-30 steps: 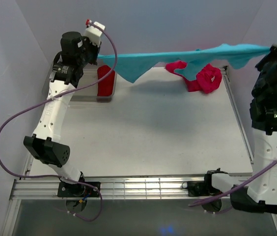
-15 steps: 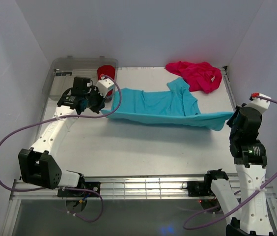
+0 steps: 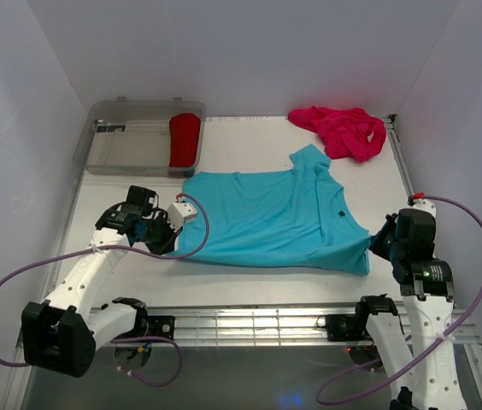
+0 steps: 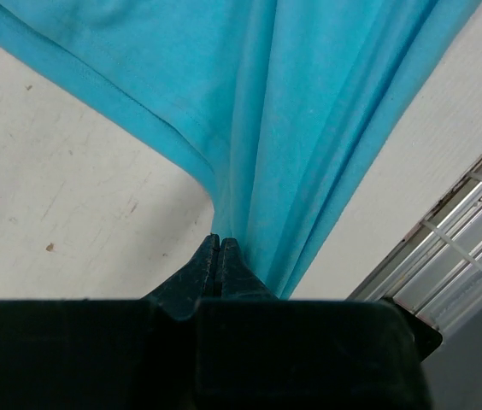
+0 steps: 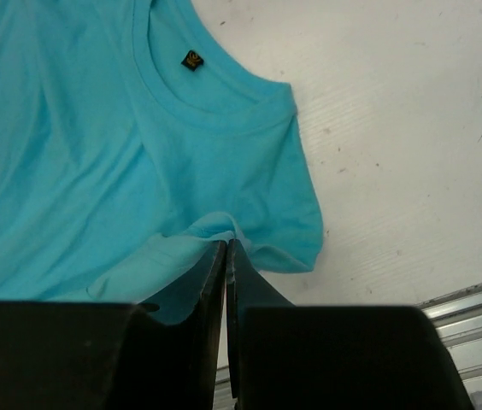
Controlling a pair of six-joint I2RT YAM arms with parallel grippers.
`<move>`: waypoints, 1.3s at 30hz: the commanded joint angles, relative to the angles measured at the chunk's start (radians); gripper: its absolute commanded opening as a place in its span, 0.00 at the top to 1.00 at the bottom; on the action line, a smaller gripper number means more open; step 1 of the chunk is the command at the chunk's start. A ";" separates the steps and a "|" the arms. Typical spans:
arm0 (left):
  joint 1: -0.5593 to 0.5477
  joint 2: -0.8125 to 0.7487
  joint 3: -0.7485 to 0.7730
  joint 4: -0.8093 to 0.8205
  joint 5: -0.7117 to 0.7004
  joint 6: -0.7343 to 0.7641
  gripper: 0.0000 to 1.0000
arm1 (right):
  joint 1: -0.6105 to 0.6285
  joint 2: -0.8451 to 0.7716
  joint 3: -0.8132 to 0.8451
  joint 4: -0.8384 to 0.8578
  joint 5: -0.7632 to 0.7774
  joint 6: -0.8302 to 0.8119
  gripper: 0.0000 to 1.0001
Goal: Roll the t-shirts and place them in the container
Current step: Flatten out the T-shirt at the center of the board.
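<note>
Both grippers are clenched on the turquoise t-shirt (image 3: 267, 218), one at each near corner. I judge that this is to pull it flat and straight on the table (image 3: 249, 286), so that rolling can begin from a tidy shape. The left gripper (image 4: 217, 243) pinches the hem corner, and the cloth fans out from its fingertips in long tight pleats, ahead and to its right. The right gripper (image 5: 226, 248) pinches a small fold at the sleeve edge; the neckline with its small dark label (image 5: 191, 60) lies just ahead of it. The shirt is spread between the two grippers and mostly smooth, hem toward the left one and collar toward the right one (the far sleeve is bunched, not flat). Well beyond the right gripper lies the crumpled magenta-pink t-shirt (image 3: 343, 130). Beyond the left gripper the red t-shirt (image 3: 185, 141) sits compact in a clear bin (image 3: 126, 154).
</note>
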State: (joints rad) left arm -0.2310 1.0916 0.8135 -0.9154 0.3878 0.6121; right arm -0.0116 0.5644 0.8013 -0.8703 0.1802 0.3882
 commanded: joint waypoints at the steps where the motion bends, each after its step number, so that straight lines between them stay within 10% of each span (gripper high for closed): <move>1: 0.007 -0.059 -0.016 -0.026 -0.012 0.026 1.00 | -0.004 -0.057 -0.017 -0.085 -0.067 0.070 0.92; 25: 0.006 0.028 -0.120 -0.042 -0.066 0.124 1.00 | -0.004 -0.069 -0.157 -0.104 -0.194 0.163 0.92; 28: 0.004 0.036 -0.114 -0.071 -0.035 0.140 0.88 | -0.004 -0.074 -0.143 -0.130 -0.188 0.167 0.92; 31: -0.001 0.037 -0.094 -0.140 -0.009 0.190 0.37 | -0.004 -0.052 -0.128 -0.156 -0.142 0.156 0.43; 32: -0.001 0.031 -0.080 -0.163 -0.003 0.204 0.34 | -0.004 -0.034 -0.099 -0.160 -0.121 0.150 0.03; 36: 0.005 0.028 0.056 -0.087 -0.055 0.135 0.21 | -0.004 0.037 0.041 -0.080 -0.021 0.072 0.10; 39: 0.015 0.152 0.209 0.080 -0.133 -0.058 0.29 | -0.004 0.136 0.100 0.042 -0.015 0.020 0.02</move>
State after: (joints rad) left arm -0.2291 1.1687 0.8806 -1.0401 0.3069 0.6949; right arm -0.0120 0.6334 0.8185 -0.9825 0.1108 0.4812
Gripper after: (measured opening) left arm 0.728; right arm 0.968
